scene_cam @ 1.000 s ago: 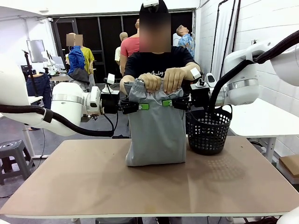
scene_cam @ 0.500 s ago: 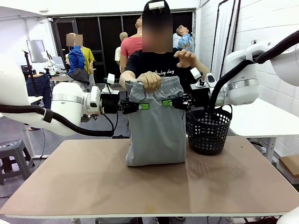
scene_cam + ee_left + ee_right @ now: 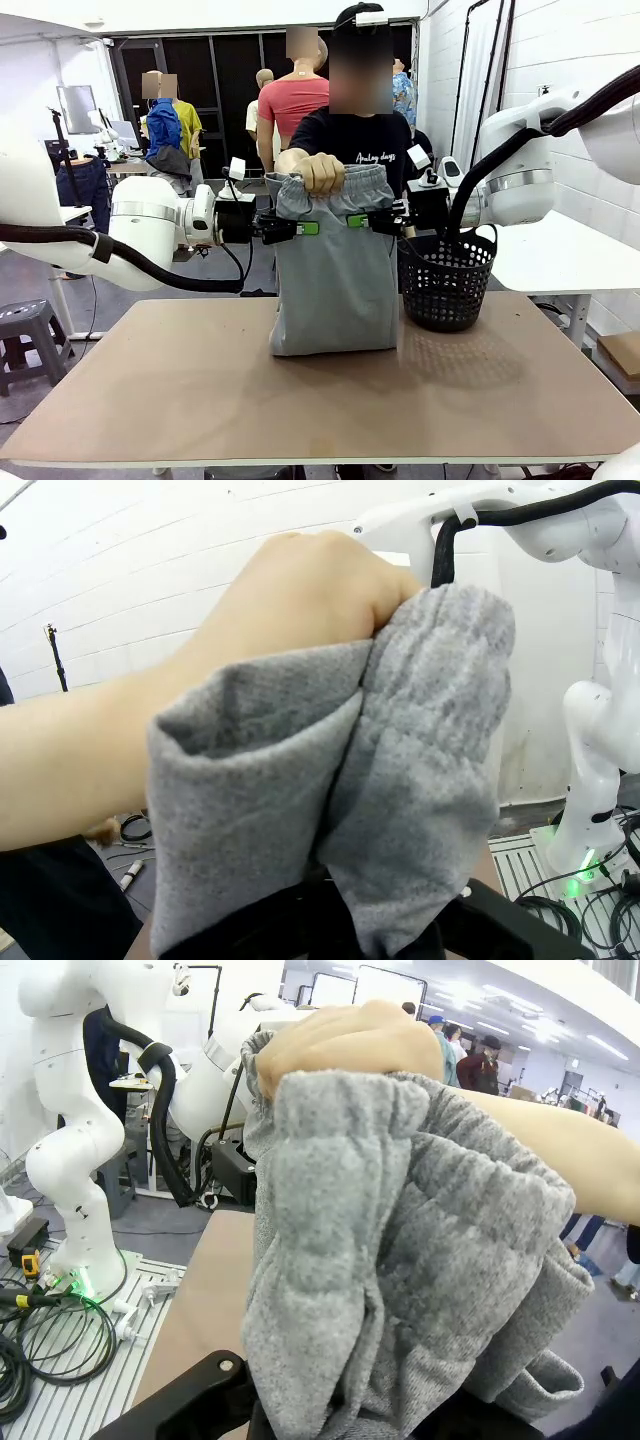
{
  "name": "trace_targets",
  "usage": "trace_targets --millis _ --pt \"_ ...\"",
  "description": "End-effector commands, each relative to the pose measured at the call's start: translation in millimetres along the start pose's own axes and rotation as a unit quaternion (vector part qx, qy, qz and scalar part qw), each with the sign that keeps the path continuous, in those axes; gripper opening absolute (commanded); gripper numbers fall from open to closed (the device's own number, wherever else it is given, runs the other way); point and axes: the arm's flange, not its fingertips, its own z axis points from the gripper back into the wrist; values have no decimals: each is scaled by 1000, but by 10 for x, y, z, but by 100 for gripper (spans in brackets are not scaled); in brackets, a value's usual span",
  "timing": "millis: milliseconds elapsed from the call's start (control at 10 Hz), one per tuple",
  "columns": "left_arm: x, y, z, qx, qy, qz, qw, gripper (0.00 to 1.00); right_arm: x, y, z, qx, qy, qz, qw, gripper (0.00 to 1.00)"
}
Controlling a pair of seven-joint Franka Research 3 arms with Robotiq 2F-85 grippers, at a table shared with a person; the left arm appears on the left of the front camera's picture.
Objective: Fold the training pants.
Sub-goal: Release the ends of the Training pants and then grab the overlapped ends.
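Observation:
The light grey training pants (image 3: 335, 280) hang upright over the far middle of the table, their lower end resting on the tabletop. My left gripper (image 3: 300, 228) is shut on the pants' left edge just below the gathered waistband. My right gripper (image 3: 362, 219) is shut on the right edge at the same height. A person's hand (image 3: 320, 172) grips the waistband from above at the left. In the left wrist view, grey fabric (image 3: 400, 780) bunches between my fingers under the person's fist (image 3: 300, 600). The same fabric (image 3: 400, 1260) shows close up in the right wrist view, with the hand (image 3: 350, 1040) on top.
A black mesh basket (image 3: 447, 280) stands on the table just right of the pants, under my right arm. The person stands at the far edge behind the pants. The brown tabletop (image 3: 320, 400) stretches bare toward the near edge.
The person's second hand let go of the waistband's right side and dropped out of sight. One hand still holds the left side. Both grippers stayed where they were.

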Motion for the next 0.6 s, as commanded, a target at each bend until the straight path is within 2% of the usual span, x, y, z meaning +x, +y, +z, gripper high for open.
trace_targets --millis 0,500 --pt "40 -17 -3 7 -8 -2 1000 0 15 45 15 0 -14 0 1000 0" --pt "40 -17 -3 7 -8 -2 1000 0 15 45 15 0 -14 0 1000 0"
